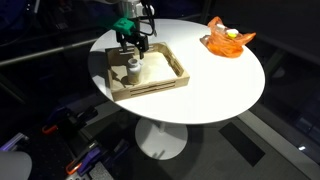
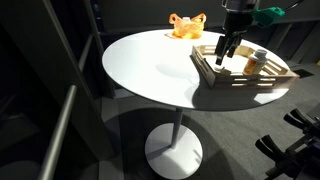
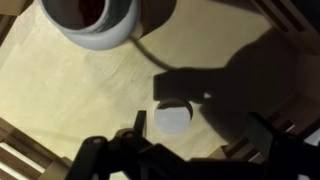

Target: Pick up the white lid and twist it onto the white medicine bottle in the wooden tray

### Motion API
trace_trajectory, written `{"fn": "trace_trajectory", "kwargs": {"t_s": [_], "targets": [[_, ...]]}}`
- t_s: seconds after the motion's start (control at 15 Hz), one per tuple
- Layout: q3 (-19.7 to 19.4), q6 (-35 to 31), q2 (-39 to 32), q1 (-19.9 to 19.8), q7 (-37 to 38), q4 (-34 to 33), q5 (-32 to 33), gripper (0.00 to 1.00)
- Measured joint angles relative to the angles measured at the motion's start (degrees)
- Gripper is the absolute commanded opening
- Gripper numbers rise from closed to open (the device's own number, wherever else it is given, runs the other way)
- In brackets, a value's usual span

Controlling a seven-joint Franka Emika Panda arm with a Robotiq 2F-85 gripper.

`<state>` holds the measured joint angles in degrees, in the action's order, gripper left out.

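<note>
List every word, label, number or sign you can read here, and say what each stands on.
None can be read.
The white medicine bottle shows no legible label in the wrist view and is too small to tell elsewhere.
The white lid, the wooden tray and the orange bag look plain.

Lab-like room: white pedestal table [image 2: 150,70], dark equipment [image 2: 295,150] around.
</note>
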<state>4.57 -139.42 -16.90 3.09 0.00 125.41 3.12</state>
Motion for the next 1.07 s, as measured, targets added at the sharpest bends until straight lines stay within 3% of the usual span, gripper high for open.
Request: {"fn": "trace_trajectory", "kwargs": {"t_s": [0.33, 0.67, 1.07], "targets": [[-0.41, -1.66, -1.95, 0.00, 0.00, -0.06, 0.01, 1.00], [-0.95, -4.21, -2.84, 0.00, 0.00, -0.18, 0.01, 0.76], [-1.02, -5.22, -2.85, 0.03, 0.00, -0.29, 0.01, 0.73]]}}
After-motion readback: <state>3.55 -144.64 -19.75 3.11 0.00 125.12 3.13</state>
